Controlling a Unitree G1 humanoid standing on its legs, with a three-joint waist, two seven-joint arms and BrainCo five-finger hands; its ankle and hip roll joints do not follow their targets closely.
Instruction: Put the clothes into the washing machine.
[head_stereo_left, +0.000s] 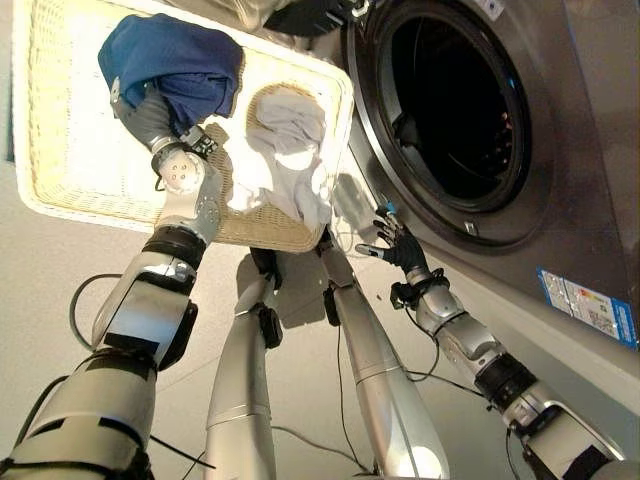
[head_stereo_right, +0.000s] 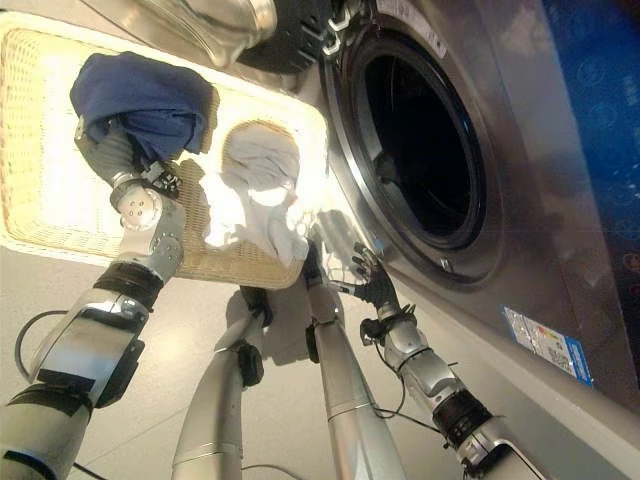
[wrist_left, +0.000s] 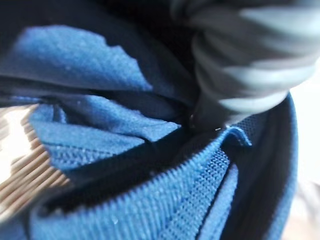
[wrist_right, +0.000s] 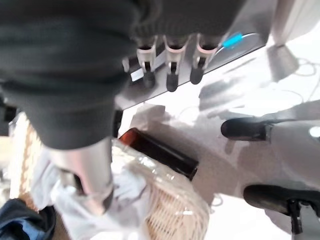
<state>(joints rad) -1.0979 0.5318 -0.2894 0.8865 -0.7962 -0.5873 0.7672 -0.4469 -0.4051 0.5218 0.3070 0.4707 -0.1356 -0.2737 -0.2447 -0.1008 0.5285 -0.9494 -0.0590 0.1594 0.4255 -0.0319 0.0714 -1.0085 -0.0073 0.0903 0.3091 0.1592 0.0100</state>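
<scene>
A dark blue garment (head_stereo_left: 175, 60) is bunched in the pale wicker basket (head_stereo_left: 60, 195), which stands left of the washing machine. My left hand (head_stereo_left: 150, 115) is pushed into this blue cloth (wrist_left: 125, 150), which wraps over it. A white garment (head_stereo_left: 285, 150) lies in the basket's right end and hangs over its rim. My right hand (head_stereo_left: 400, 245) is open with its fingers (wrist_right: 170, 75) straight. It holds nothing and hovers just below the machine's round, dark drum opening (head_stereo_left: 450, 100).
The machine's door (head_stereo_right: 215, 20) stands swung open above the basket. The washer's grey front panel carries a blue sticker (head_stereo_left: 585, 305) low on the right. Pale floor lies around the basket.
</scene>
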